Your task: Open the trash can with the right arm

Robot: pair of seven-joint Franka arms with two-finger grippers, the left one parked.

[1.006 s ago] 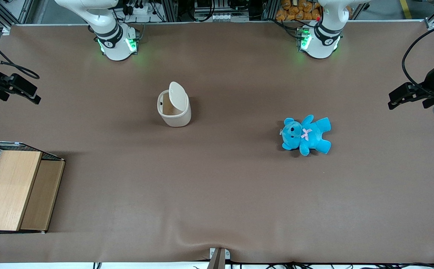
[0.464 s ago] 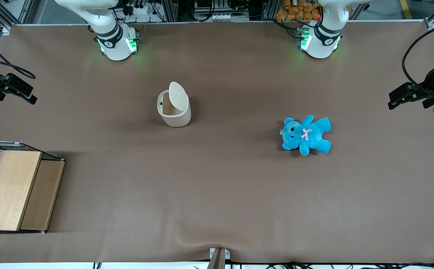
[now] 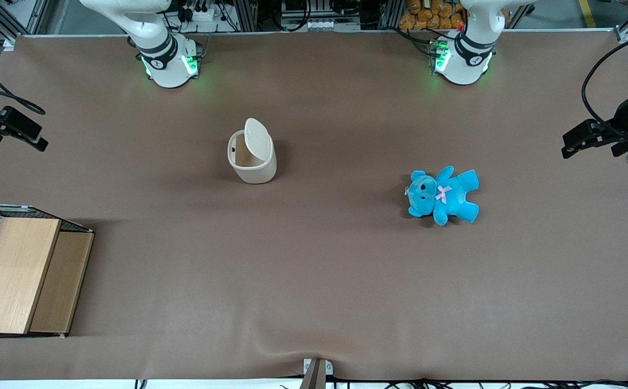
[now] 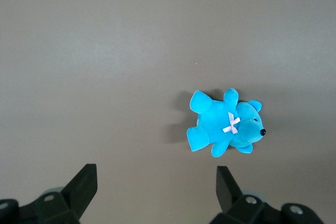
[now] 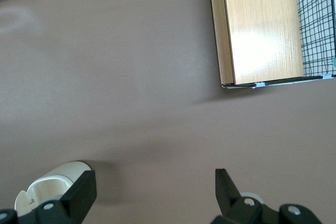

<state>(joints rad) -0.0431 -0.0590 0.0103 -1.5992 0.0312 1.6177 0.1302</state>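
At the working arm's end of the table, the gripper (image 3: 37,143) is held well apart from the trash can (image 3: 252,152).
Its fingers (image 5: 79,196) are spread wide; the can's lid (image 3: 257,139) is seen tipped up.

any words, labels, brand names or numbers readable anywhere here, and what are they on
None can be read.
Trash can, its flap lid tipped up: no label or print shows.
Blue teddy: only a plain pink bow, no tag text.
Wooden box: bare wood and wire mesh, no writing.
Arm bases: small dark round marks, too small to read.
The tool, open at the working arm's end of the table: no marking shows.
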